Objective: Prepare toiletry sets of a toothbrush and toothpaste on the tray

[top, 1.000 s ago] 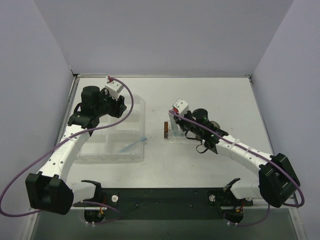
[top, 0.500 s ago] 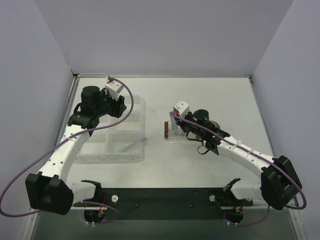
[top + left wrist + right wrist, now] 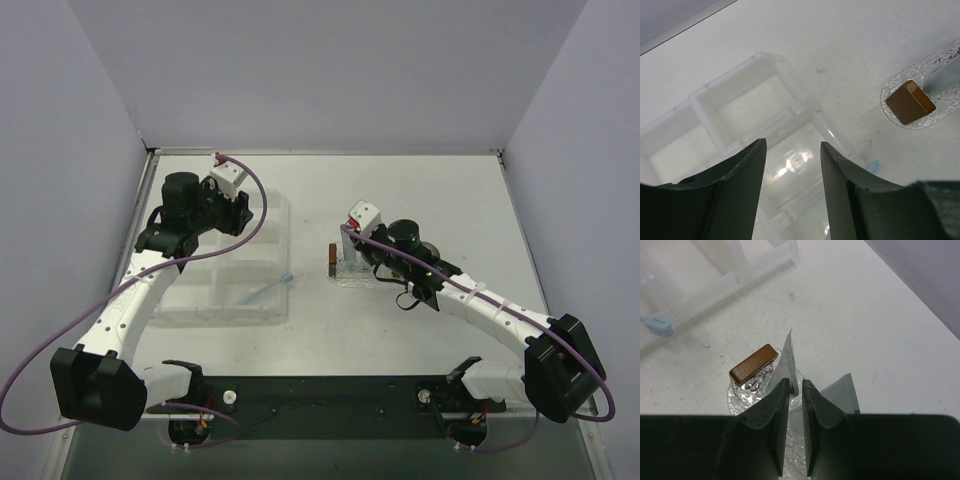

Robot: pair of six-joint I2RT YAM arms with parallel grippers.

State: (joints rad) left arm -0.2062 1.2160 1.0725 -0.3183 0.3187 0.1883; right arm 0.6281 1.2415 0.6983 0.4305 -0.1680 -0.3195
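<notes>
The right hand (image 3: 795, 385) hangs low over the tray (image 3: 742, 390), near the middle of the counter (image 3: 440, 190). Its 2 fingers stand almost together with only a thin slit between them. A pale toothpaste tube (image 3: 786, 357) stands on the tray right at the fingertips, flat crimped end up. It cannot be told whether the fingers clamp it or only touch it. A second tube (image 3: 842, 392) stands on the tray just to the right of that hand's fingers, partly hidden behind them.

A small brown block (image 3: 753, 364) sits on the tray's left end, close beside the first tube's lower end and between the tray's contents and the clear box (image 3: 790, 80). This compartmented box stands well to the left on the counter.

The left hand (image 3: 792, 150) hovers above the box's far compartments with its fingers apart and nothing between them. The far compartments in its wrist view hold nothing.

The toothbrush (image 3: 268, 290) lies slanted at the box's near right corner, well apart from the tray. Its light-blue head reaches the box's right wall or just past it, on the side facing the tray. Neither hand is near it.
</notes>
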